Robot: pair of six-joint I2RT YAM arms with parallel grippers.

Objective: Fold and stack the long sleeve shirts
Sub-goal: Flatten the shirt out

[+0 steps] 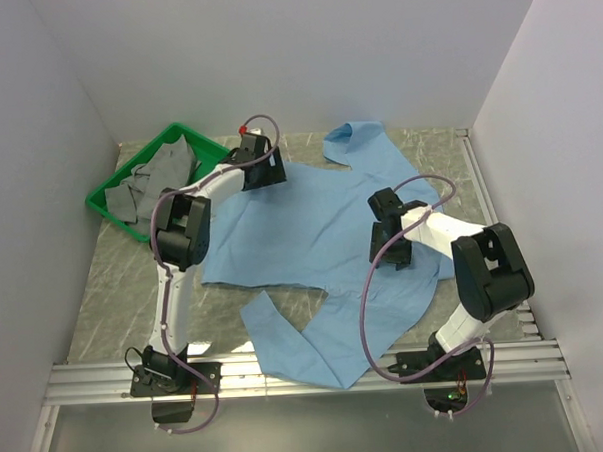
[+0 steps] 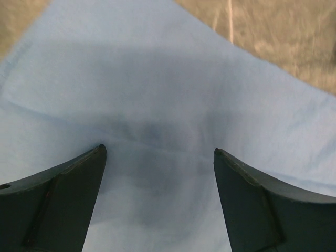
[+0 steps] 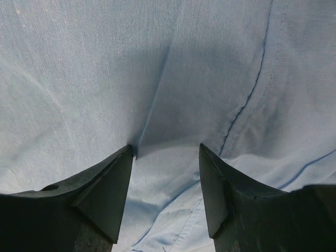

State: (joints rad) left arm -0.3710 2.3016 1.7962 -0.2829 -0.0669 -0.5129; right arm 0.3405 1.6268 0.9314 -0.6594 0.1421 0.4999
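White arms (image 1: 172, 302) bear black joints (image 1: 182, 229), mauve cables (image 1: 364, 323), dark pincers (image 2: 159, 149).

the table (image 1: 114, 294) i'm working over is a mottled grey-green slab, walled in white on three sides. a light blue shirt (image 1: 312, 236) lies spread across its middle and right, mostly flat. i can see one sleeve running out toward the far edge, and a bunched sleeve reaching the metal rail (image 1: 98, 380) at the near edge. a green bin (image 1: 105, 200) sits in the far left corner, just beside the shirt.
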